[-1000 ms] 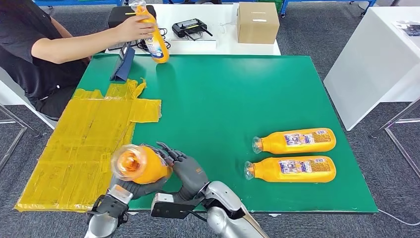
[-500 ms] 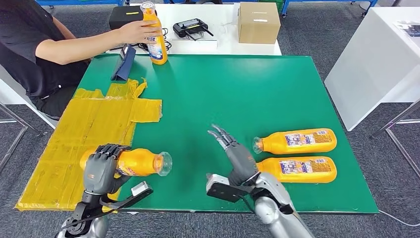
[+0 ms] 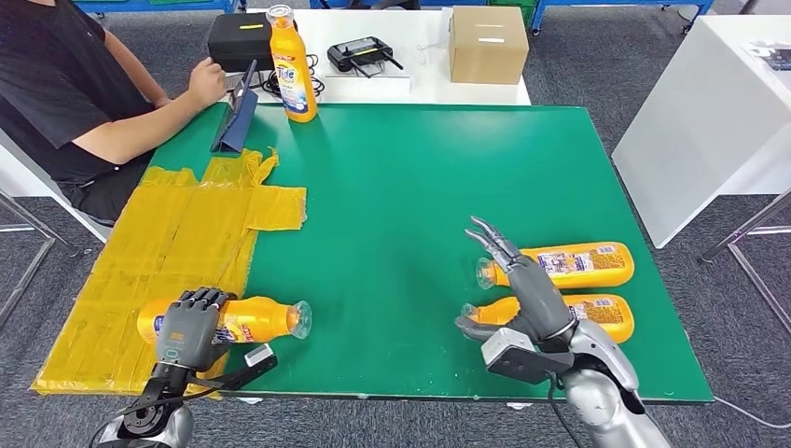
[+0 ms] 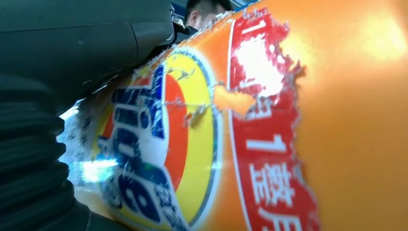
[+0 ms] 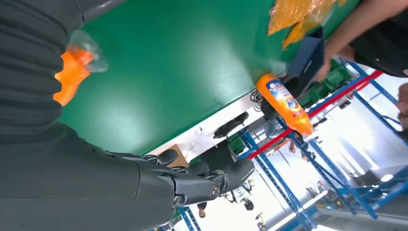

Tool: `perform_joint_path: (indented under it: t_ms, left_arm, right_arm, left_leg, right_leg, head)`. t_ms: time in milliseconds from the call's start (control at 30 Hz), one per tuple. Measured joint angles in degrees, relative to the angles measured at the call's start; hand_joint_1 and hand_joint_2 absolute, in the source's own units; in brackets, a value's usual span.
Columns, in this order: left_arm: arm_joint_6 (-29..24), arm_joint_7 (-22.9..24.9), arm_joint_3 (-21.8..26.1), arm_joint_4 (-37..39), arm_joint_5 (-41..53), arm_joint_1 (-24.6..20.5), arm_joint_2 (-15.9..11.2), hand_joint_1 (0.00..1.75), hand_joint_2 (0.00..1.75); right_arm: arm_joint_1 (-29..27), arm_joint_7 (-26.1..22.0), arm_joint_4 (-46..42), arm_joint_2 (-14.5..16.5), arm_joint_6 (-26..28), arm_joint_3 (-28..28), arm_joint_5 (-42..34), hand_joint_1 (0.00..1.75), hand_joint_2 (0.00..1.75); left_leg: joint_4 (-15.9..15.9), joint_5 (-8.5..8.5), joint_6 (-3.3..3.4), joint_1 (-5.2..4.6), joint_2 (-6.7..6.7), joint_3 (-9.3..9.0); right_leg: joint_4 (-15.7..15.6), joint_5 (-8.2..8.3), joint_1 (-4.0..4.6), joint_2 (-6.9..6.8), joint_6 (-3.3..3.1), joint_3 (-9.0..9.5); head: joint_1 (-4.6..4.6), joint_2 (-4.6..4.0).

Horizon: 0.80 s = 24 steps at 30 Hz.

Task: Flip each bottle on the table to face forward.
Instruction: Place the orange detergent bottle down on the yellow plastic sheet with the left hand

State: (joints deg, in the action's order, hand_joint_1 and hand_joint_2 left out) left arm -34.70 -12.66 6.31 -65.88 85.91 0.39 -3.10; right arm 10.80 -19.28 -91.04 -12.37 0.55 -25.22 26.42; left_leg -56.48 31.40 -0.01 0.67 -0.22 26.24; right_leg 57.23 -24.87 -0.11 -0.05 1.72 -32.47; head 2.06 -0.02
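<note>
My left hand [image 3: 187, 329] grips an orange bottle [image 3: 254, 320] that lies on its side at the table's near left, its clear cap end pointing right. Its torn label [image 4: 202, 144] looms close beside the left hand [image 4: 43, 96] in the left wrist view. Two more orange bottles lie side by side at the near right, the farther one [image 3: 571, 264] and the nearer one [image 3: 588, 317], caps to the left. My right hand [image 3: 519, 291] hovers over their necks, fingers spread and holding nothing; both necks show by the right hand [image 5: 96, 183]. A fourth bottle [image 3: 292, 65] stands upright at the far edge.
A person sits at the far left, one hand [image 3: 207, 84] near a dark blue stand [image 3: 235, 121]. Yellow taped sheeting [image 3: 177, 243] covers the green table's [image 3: 410, 187] left side. Behind it, a white table holds a cardboard box [image 3: 488, 43], a controller [image 3: 359, 51] and a black box [image 3: 239, 37].
My left hand brought its bottle down and left to lie on the table. My right hand swung right to the two lying bottles. The person released the upright bottle and pulled back.
</note>
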Motion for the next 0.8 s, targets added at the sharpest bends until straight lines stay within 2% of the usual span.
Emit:
perform_joint_path:
  t_ms: [33, 333, 600, 667, 800]
  left_arm:
    - [0.6, -0.4, -0.2, 1.0, -0.7, -0.5, -0.3, 0.00, 1.75]
    - [0.4, -1.7, -2.1, 0.5, -2.8, 0.6, -1.5, 0.00, 1.75]
    - [0.3, -2.5, -2.6, -0.4, -4.0, 1.2, -1.9, 0.00, 1.75]
    - [0.0, -4.6, -2.7, -1.6, -7.3, 2.1, -2.0, 0.00, 1.75]
    - [-1.3, -12.0, -2.5, -6.1, -17.7, 5.2, -2.1, 0.00, 1.75]
  right_arm:
    - [-0.8, -0.7, -1.3, -1.3, -1.1, 0.9, -1.5, 0.00, 1.75]
    - [-6.0, -1.6, -7.0, -9.5, -5.6, 5.6, -3.5, 0.00, 1.75]
    - [-6.9, -1.0, -8.6, -12.0, -6.4, 7.1, -3.5, 0.00, 1.75]
    - [-7.5, 0.0, -9.0, -14.0, -8.0, 8.0, -4.4, 0.00, 1.75]
    - [-8.4, 1.7, -9.3, -18.4, -12.2, 11.3, -5.8, 0.00, 1.75]
  left_leg:
    - [0.0, 0.00, 0.00, -0.01, -0.01, -0.04]
    - [0.0, -0.01, 0.01, 0.02, 0.00, -0.22]
    - [0.0, -0.01, 0.01, 0.00, 0.01, -0.23]
    - [0.0, 0.00, 0.01, -0.01, 0.00, -0.22]
    - [0.0, 0.01, 0.03, -0.03, 0.02, -0.16]
  right_leg:
    - [0.0, 0.00, -0.01, -0.02, 0.00, 0.06]
    - [0.0, 0.00, -0.01, -0.01, 0.00, 0.23]
    - [0.0, 0.00, -0.02, -0.01, 0.00, 0.23]
    - [0.0, 0.00, -0.02, -0.01, 0.00, 0.23]
    - [0.0, 0.00, -0.02, 0.00, 0.01, 0.18]
  head:
    - [0.01, 0.00]
    - [-0.01, 0.00]
    - [0.01, 0.00]
    - [0.00, 0.00]
    - [0.00, 0.00]
